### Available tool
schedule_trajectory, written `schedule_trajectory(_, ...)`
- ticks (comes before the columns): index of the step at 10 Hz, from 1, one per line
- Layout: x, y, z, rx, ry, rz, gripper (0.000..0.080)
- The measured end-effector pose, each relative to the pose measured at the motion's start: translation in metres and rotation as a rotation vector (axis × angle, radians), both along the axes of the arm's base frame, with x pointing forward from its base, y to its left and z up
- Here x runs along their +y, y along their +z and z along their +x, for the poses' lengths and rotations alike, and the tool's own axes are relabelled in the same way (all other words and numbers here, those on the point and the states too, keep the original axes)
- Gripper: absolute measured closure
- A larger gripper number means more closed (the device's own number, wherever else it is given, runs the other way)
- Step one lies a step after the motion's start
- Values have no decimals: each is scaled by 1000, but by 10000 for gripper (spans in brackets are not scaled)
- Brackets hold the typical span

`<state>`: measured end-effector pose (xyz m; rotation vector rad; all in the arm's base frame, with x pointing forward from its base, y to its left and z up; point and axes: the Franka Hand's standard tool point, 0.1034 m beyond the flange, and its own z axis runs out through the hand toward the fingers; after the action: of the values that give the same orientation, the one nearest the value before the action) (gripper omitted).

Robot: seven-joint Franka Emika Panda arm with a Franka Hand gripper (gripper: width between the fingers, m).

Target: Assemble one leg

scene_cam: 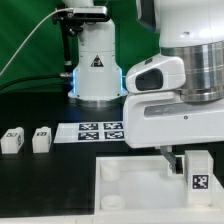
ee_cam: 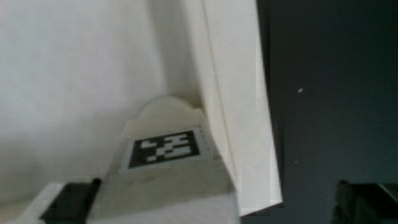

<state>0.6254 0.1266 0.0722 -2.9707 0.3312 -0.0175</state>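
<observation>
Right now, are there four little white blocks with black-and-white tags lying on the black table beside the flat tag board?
Not four: the exterior view shows two small white tagged blocks on the black table, beside the marker board. A third, the leg, is over by the gripper.

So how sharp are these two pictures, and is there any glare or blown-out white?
Exterior view: fairly sharp, but the white arm housing is bright against the black table. Wrist view: soft and blurred; the tag on the leg is still readable, and the white tray washes out.
</observation>
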Motion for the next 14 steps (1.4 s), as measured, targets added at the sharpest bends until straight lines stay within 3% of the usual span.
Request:
schedule_trajectory(1, 0, 0, 0, 15, -102, 6, 397)
schedule_trajectory(2, -4, 0, 1, 33, -223, 6, 397)
schedule_trajectory(3, -8, -3, -2, 55, -320, 3, 498)
schedule_trajectory(7, -8, -3, -1, 129, -784, 29, 499)
schedule_trajectory(9, -11, -3, 2, 215, -1183, 91, 502)
schedule_trajectory(12, -9, -4, 0, 230, -1243, 100, 502)
schedule_trajectory(13, -9, -4, 0, 222, -1200, 100, 416)
schedule_trajectory(14, -8, -4, 0, 218, -1175, 97, 416)
